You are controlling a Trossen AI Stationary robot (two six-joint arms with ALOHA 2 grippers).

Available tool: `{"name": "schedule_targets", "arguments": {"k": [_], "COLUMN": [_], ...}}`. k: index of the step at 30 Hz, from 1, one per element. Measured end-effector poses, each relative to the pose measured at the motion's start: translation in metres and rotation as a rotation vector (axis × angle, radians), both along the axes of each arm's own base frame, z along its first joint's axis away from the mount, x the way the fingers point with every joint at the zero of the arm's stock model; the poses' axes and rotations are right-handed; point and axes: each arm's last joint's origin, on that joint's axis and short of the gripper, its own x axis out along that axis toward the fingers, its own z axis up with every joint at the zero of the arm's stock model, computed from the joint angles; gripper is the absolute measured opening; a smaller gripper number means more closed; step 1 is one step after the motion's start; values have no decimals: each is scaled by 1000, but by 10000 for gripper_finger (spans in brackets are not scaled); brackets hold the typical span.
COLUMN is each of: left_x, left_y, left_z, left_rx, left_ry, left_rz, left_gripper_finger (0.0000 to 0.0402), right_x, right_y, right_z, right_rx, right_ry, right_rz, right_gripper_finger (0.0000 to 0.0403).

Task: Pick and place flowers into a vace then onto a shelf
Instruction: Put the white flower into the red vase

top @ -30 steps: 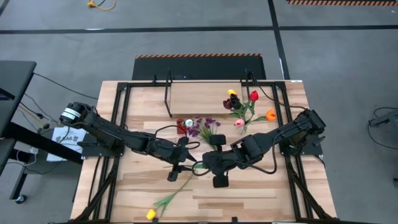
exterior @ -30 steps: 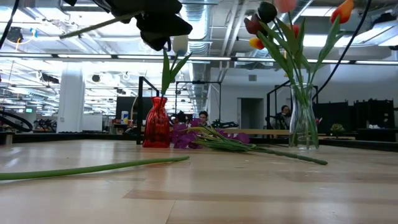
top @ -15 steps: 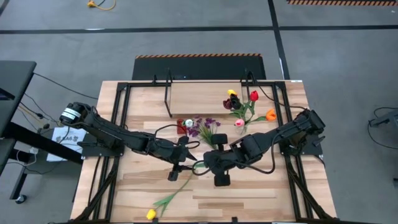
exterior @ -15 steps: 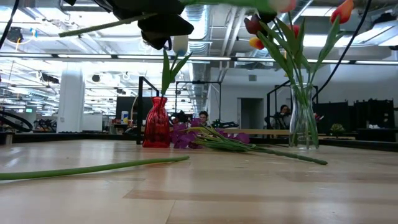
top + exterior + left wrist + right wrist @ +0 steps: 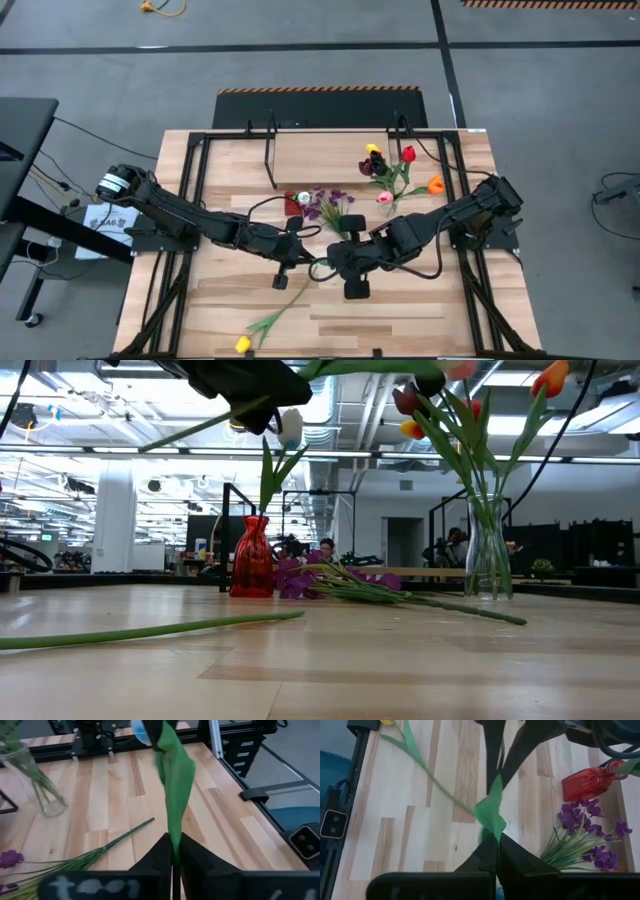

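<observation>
Tabletop (image 5: 400,310) | left tool (image 5: 172,851) now clamped on green leaf (image 5: 175,775) (earlier apart) | right tool (image 5: 496,846) pinches same leaf

Two dark, jointed arms with black cables, flat tapering black fingers (image 5: 492,852), perhaps matte.

Tulips (image 5: 400,168) stand in a vase on the table top; purple sprig (image 5: 330,205) lies flat.

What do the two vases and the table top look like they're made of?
The red vase looks like glass or clear plastic: glossy, see-through red with ribbed sides. The taller clear vase looks like colourless glass, since the stems show through it. The table top looks like light wood planks with a smooth finish, showing grain and seams.
</observation>
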Motion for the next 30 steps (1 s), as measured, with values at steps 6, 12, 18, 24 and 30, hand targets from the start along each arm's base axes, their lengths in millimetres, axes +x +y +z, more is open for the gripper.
{"name": "schedule_targets", "arguments": {"k": [6,12,18,24,30], "left_x": [0,0,-4,-18,-55], "left_y": [0,0,3,4,0], "left_z": [0,-1,-8,-11,1], "left_rx": [8,11,39,38,-16], "left_ry": [-2,7,87,91,-63], "left_rz": [5,5,52,124,138], "left_gripper_finger": [3,2,1,1,1], "right_x": [0,0,0,-2,-6], "right_y": [0,0,1,6,15], "right_z": [0,0,1,9,17], "right_rx": [1,1,6,24,41], "right_ry": [-4,-3,-10,-21,-45], "right_rz": [0,0,1,-5,12], "right_gripper_finger": [12,87,181,241,248]}}
